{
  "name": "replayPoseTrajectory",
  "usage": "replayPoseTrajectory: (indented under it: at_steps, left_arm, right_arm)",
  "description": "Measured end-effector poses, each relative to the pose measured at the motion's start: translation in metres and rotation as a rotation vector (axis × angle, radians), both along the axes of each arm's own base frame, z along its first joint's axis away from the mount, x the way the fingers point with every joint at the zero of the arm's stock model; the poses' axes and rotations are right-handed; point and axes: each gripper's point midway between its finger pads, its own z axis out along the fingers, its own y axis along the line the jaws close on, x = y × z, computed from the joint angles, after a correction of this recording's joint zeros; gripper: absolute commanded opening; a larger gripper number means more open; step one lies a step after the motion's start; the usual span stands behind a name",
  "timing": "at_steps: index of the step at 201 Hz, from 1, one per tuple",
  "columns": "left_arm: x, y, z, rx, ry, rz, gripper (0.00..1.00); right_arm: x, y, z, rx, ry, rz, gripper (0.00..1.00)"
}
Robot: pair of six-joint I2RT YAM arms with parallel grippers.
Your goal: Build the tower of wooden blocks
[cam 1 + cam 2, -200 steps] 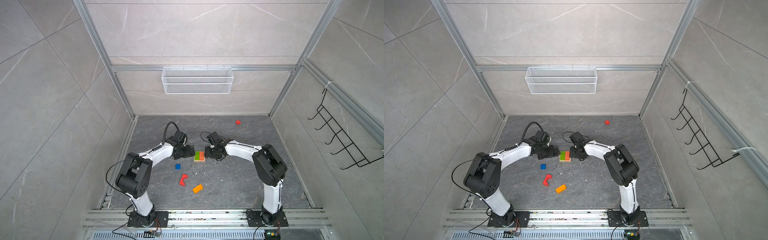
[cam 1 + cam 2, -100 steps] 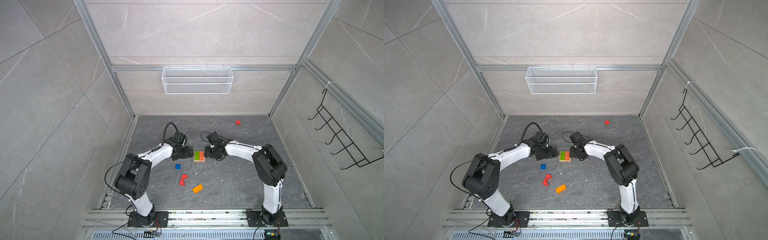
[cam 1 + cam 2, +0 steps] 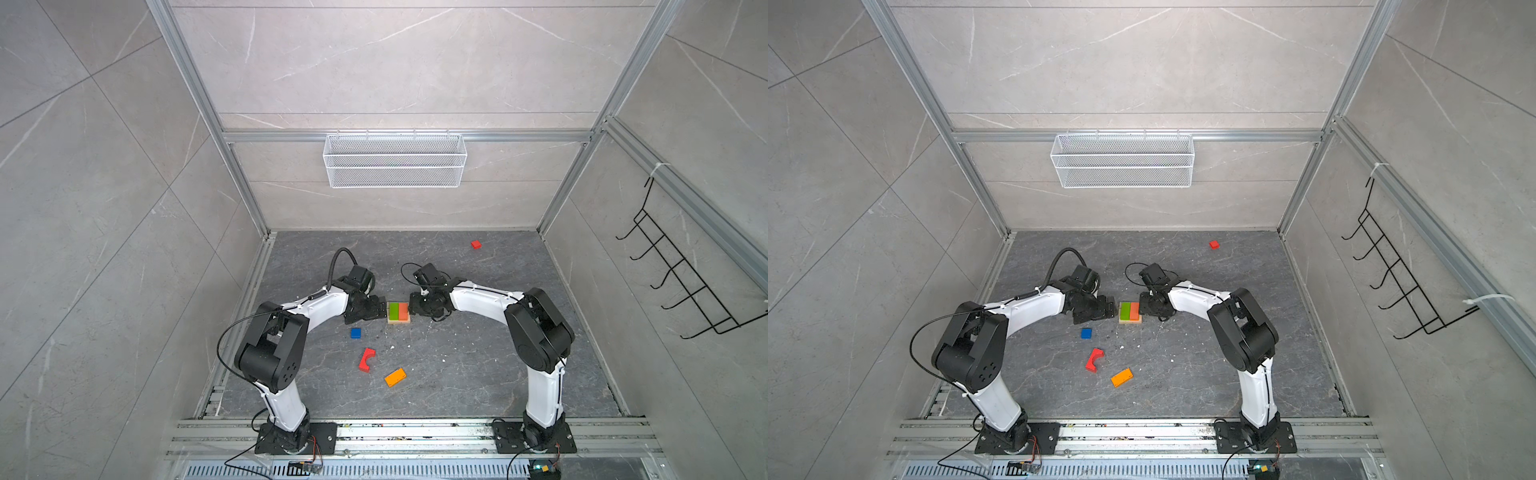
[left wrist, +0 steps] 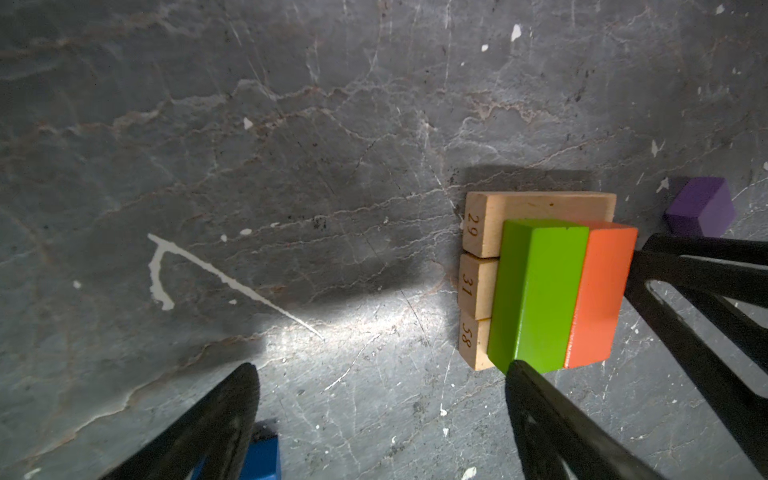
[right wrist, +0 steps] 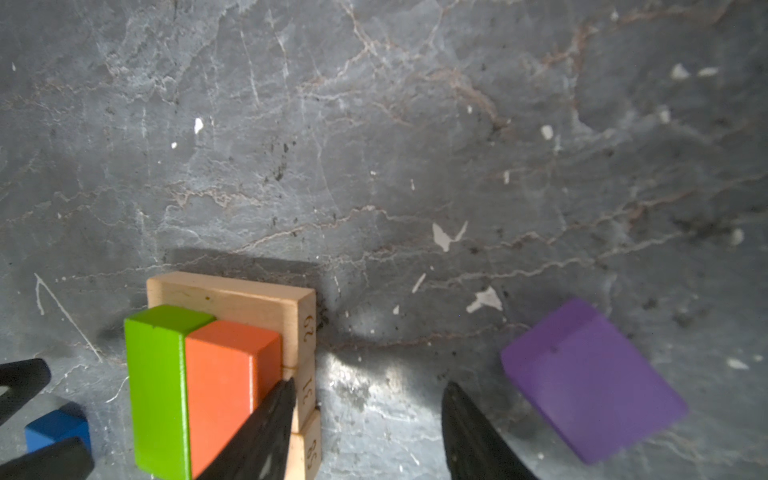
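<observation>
Nearest the arm bases, an orange flat block [image 3: 395, 377] lies on the dark stone bench [image 3: 478, 374]. A red arch piece [image 3: 366, 359] is just beside it, and a blue cube [image 3: 355, 333] a little further.

Behind them, between both arms, stands the wood block tower [image 3: 398, 312]. It has three tan bars [image 4: 478, 286] side by side, their ends stamped 29, 31 and 58. They carry a green slab [image 4: 536, 291] and an orange-red slab [image 4: 602, 295], which touch along their long sides.

The left pincer [image 4: 381, 365] is spread wide and holds nothing; one finger [image 4: 540, 407] ends at the green slab's corner. The right pincer [image 5: 370, 382] is spread too, with bare bench between its fingers. One finger [image 5: 270, 415] is right at the orange-red slab's side; whether it touches, I cannot tell. A purple block [image 5: 590, 380] lies near this pincer.

Far back sits a small red cube [image 3: 476, 244], and a white wire basket [image 3: 395, 160] hangs on the wall.
</observation>
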Motion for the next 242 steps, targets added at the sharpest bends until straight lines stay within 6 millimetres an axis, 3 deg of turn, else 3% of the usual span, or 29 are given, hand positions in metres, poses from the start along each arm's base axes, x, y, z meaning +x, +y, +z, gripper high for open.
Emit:
replayPoseTrajectory:
  at_steps: [242]
  left_arm:
    - [-0.0036,-0.0049,-0.0092,-0.007,0.030,-0.014,0.94]
  right_arm:
    - [0.0010,0.0019,0.0010,0.010,-0.004,0.006,0.41]
